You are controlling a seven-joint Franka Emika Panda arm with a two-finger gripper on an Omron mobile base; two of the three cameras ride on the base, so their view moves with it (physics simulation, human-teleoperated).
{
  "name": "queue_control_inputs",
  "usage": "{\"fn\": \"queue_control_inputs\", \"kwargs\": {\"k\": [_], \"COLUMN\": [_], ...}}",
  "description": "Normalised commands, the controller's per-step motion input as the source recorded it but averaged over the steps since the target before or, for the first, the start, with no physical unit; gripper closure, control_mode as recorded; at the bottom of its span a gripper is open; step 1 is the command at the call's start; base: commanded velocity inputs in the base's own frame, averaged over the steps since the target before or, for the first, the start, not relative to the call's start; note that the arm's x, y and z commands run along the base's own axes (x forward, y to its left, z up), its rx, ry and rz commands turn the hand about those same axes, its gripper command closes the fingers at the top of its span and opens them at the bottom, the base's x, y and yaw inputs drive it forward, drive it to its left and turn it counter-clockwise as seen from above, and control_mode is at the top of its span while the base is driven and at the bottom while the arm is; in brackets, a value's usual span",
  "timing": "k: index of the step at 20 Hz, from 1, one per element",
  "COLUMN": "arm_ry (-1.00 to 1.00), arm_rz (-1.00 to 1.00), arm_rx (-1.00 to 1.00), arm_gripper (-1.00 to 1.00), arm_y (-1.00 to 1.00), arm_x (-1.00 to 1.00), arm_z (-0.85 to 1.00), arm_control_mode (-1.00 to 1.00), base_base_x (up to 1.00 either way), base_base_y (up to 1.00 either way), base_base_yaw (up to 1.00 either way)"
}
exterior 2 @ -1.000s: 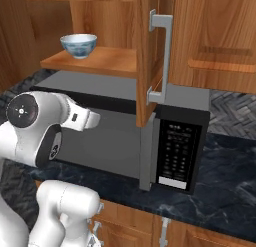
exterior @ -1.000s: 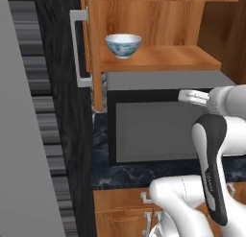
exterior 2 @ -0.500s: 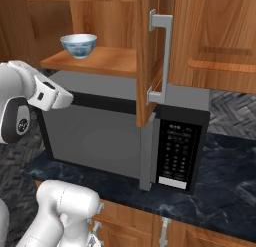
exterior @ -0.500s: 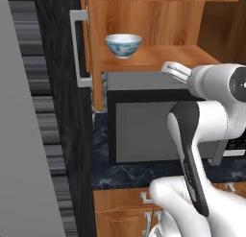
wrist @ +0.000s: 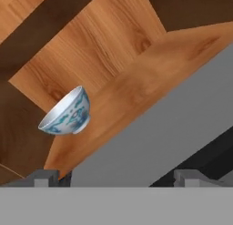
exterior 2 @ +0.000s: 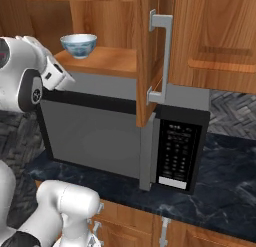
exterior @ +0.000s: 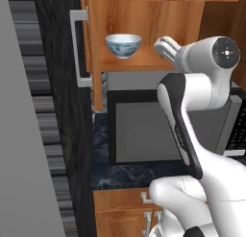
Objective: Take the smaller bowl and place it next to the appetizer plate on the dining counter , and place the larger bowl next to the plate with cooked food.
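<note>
Gripper (wrist: 116, 179) fingers are standing wide apart, holding nothing, aimed at the smaller bowl (wrist: 67, 113) sitting well ahead on the open wooden cabinet shelf (exterior: 144, 64). The right base view is also showing the microwave (exterior 2: 120, 138) keypad.

Even, diffuse rendered light is seen across all three views, with no single source identifiable. The open cabinet shelf (exterior: 144, 63) is brightly lit, while its upper interior is left in deep brown shadow. Soft highlights are carried on the glossy smaller bowl (exterior: 123, 44) and the white arm (exterior: 202, 87). No glare is registered on the microwave door (exterior 2: 95, 141). Edges are rendered soft and slightly pixelated; no lens distortion is evident.
</note>
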Motion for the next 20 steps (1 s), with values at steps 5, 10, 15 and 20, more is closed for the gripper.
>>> {"fn": "queue_control_inputs", "kwargs": {"k": [5, 10, 15, 20], "arm_ry": [0.01, 0.05, 0.10, 0.08], "arm_rz": [0.00, 0.00, 0.02, 0.00], "arm_rx": [0.02, -0.01, -0.01, 0.00], "arm_gripper": [-1.00, -1.00, -1.00, -1.00], "arm_y": [0.08, 0.01, 0.23, 0.25], "arm_x": [0.56, 0.55, 0.74, 0.77], "arm_z": [0.01, 0.04, 0.00, 0.00], "arm_control_mode": [-1.00, -1.00, -1.00, -1.00], "base_base_x": [0.00, 0.00, 0.00, 0.00], "base_base_y": [0.00, 0.00, 0.00, 0.00], "base_base_yaw": [0.00, 0.00, 0.00, 0.00]}}
